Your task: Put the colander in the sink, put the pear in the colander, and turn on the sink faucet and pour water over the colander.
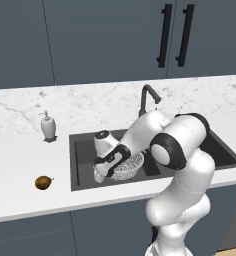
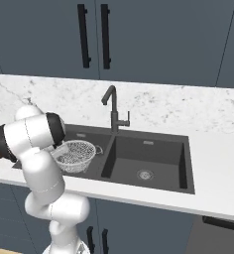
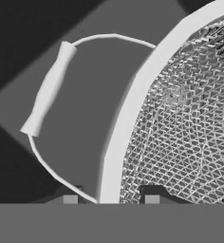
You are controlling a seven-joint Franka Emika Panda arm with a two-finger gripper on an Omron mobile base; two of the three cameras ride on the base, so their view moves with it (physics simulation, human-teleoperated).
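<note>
Below, left base view: colander [image 1: 128,166] sits in the left basin of the sink [image 1: 80,165], tilted, its open mouth turned up and toward the front right. Hand [image 1: 103,172] is at the colander's left rim, low inside the basin; wrist bends down from a forearm that reaches leftward across the sink front. Elbow is folded high over the counter [image 1: 20,165] edge. Pear [image 1: 43,182] lies on the counter left of the sink, well apart from it, stem pointing right. Faucet [image 1: 148,100] stands behind the divider, spout hooked forward. Soap bottle [image 1: 48,126] is upright at the sink's back left corner.

Right base view: colander [image 2: 75,155] in the left basin, near upright, mouth upward, rim roughly level. Upper arm and elbow hide the hand. Faucet [image 2: 114,109] rises behind the divider; right basin of the sink [image 2: 183,163] shows a round drain [image 2: 145,174].

Hand view: colander rim [image 3: 128,118] runs as a broad white band from bottom centre to upper right, mesh to its right. Wire side handle [image 3: 47,88] loops out to the left over the dark basin floor. One fingertip [image 3: 69,197] stands outside the rim, the other inside on the mesh, so the open hand straddles the colander's rim.
</note>
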